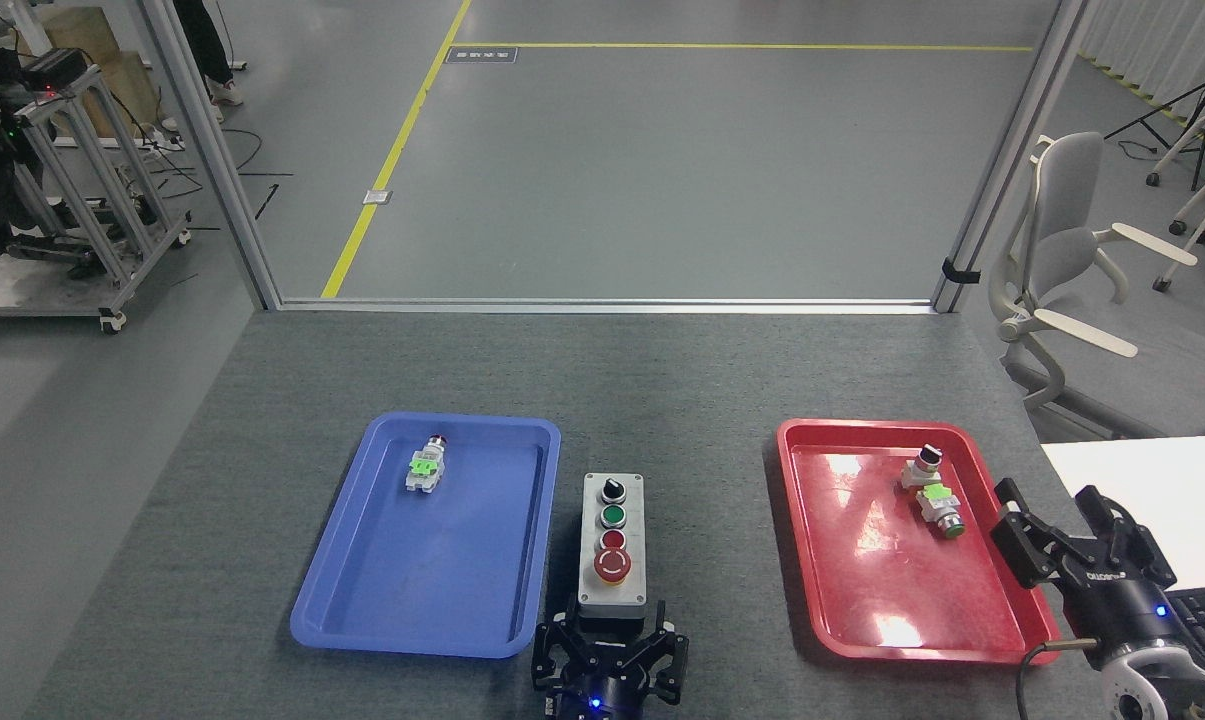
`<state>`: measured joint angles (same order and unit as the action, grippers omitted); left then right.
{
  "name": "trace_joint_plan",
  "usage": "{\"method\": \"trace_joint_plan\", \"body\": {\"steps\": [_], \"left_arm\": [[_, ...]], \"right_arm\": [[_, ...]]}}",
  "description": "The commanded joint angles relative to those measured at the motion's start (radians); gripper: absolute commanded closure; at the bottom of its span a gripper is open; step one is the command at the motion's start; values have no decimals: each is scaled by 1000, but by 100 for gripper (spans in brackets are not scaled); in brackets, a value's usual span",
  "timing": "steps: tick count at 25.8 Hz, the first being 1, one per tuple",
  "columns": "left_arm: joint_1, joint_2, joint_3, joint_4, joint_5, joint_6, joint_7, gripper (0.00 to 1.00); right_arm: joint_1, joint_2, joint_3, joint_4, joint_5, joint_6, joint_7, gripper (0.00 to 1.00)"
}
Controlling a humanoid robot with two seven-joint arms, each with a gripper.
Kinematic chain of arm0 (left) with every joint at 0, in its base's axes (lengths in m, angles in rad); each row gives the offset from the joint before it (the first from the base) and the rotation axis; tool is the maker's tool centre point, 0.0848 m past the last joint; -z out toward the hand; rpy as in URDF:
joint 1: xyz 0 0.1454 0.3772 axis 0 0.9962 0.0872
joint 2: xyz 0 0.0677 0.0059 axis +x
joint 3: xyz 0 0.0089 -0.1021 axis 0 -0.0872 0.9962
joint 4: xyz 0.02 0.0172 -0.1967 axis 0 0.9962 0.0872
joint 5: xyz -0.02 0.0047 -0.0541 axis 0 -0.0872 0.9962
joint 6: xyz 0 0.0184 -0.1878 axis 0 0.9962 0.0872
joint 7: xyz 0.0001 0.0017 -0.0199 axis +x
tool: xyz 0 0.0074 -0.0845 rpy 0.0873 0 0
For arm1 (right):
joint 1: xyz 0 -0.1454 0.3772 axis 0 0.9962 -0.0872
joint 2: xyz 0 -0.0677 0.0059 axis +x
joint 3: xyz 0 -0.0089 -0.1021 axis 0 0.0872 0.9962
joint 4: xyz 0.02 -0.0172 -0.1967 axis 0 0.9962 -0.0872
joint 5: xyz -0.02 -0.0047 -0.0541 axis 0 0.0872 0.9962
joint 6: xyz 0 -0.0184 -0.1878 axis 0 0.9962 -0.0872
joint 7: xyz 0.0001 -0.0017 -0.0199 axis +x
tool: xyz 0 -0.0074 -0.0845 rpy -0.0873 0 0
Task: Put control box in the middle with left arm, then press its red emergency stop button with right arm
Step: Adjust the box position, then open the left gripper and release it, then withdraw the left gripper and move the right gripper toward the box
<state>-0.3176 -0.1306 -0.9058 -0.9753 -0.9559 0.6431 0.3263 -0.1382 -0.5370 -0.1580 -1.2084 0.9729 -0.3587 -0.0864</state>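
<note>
Left claw: the left claw (610, 650) is at the near edge of the bench, wide open and empty just at the near end of the control box (612, 540).
Right claw: the right claw (1062, 540) is spread wide with nothing in it, above the middle of the right rim of the red tray (842, 620).
Control box: it lies on the grey bench (662, 380) between the two trays, just right of the blue tray (362, 620), long side pointing away.
Big red button: the red emergency stop button (612, 567) is nearest the left claw; past it sit a small red button, a green one and a black knob.
Trays: one small switch part (426, 468) lies in the blue tray, two switch parts (932, 485) in the red one.
</note>
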Motion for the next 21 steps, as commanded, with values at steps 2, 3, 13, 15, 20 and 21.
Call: {"method": "trace_joint_plan", "body": {"steps": [2, 3, 13, 15, 20, 21], "left_arm": [[104, 8, 8, -137, -116, 32, 0, 1], [123, 14, 16, -166, -133, 30, 0, 1], [284, 180, 209, -497, -230, 64, 23, 1], [282, 232, 263, -537, -230, 58, 17, 1], [272, 339, 469, -549, -221, -123, 7, 1], [272, 344, 524, -548, -218, -191, 5, 1]], "right_arm": [[-3, -3, 0, 3, 0, 3, 1, 3], [-3, -3, 0, 3, 0, 12, 1, 5], [-64, -32, 38, 4, 12, 60, -95, 93], [-98, -31, 101, 6, 12, 64, -107, 100], [-202, -20, 310, 32, 13, 66, -107, 100], [-231, -17, 359, 40, 15, 63, -105, 100]]}}
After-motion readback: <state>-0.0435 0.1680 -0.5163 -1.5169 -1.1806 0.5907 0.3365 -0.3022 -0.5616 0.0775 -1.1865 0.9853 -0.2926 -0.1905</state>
